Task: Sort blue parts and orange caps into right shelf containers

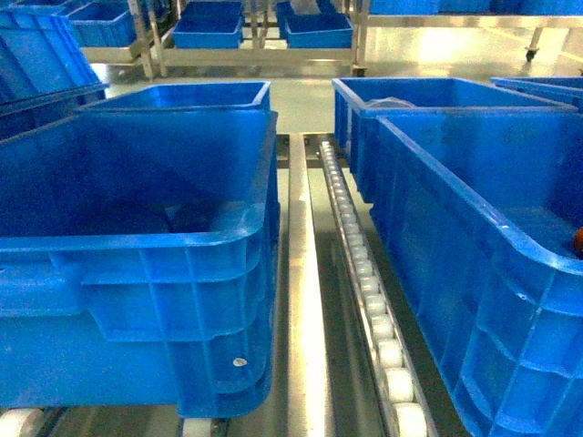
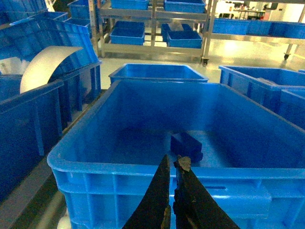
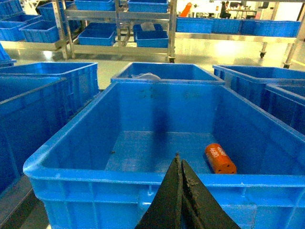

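The left gripper hangs just short of the near rim of a left container, its jaws nearly closed with only a sliver between them and nothing held. Just beyond its tips, on the crate floor, lies a blue part. The right gripper sits likewise before the right container, jaws pressed together and empty; ahead and slightly right of it rests an orange cylinder.

Both pieces look already sorted, so the sound move is probably to lift each claw straight up before drawing back, clearing the thick rims. Between the crates runs the shelf with its roller track. A pale curved sheet, perhaps plastic, stands far left.
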Controlling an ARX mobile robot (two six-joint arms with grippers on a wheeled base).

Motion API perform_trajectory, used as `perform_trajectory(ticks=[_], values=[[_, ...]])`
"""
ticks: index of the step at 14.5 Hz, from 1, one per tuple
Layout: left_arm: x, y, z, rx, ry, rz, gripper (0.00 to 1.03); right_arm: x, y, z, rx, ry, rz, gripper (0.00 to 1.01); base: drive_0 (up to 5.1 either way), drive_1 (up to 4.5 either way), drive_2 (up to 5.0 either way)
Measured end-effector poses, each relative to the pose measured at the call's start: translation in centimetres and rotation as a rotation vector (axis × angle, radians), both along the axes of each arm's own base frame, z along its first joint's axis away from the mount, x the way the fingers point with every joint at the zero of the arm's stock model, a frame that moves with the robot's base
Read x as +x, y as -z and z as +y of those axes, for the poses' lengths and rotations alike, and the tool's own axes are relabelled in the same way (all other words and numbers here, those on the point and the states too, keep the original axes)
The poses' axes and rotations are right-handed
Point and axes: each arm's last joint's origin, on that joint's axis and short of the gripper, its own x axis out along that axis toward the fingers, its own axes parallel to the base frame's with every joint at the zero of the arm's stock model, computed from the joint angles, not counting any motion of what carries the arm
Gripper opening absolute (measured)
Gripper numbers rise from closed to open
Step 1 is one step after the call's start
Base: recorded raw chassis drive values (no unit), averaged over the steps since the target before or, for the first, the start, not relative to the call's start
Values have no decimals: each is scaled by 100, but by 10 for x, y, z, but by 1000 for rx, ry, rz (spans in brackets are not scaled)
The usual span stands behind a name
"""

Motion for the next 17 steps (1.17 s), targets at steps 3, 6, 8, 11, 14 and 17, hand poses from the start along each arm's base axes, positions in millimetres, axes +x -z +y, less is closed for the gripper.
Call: perform_trajectory(ticks=[3, 6, 8, 11, 14, 17], values=[[-6, 0, 0, 0, 0, -2, 2, -6, 0, 0, 0, 0, 0, 1, 0, 0, 0], [-11, 0, 0, 0, 0, -2, 2, -10, 0, 0, 0, 0, 0, 1, 0, 0, 0], [-14, 0, 0, 0, 0, -1, 2, -13, 1, 0, 0, 0, 1, 1, 0, 0, 0], [-26, 2, 0, 2, 2, -5, 2, -24, 5, 0, 0, -1, 19, 1, 0, 0, 0], [-26, 4, 0, 4, -1, 13, 2, -24, 4, 0, 0, 0, 11, 2, 0, 0, 0], [-26, 4, 0, 3, -2, 11, 40, -24, 4, 0, 0, 0, 11, 44, 0, 0, 0]])
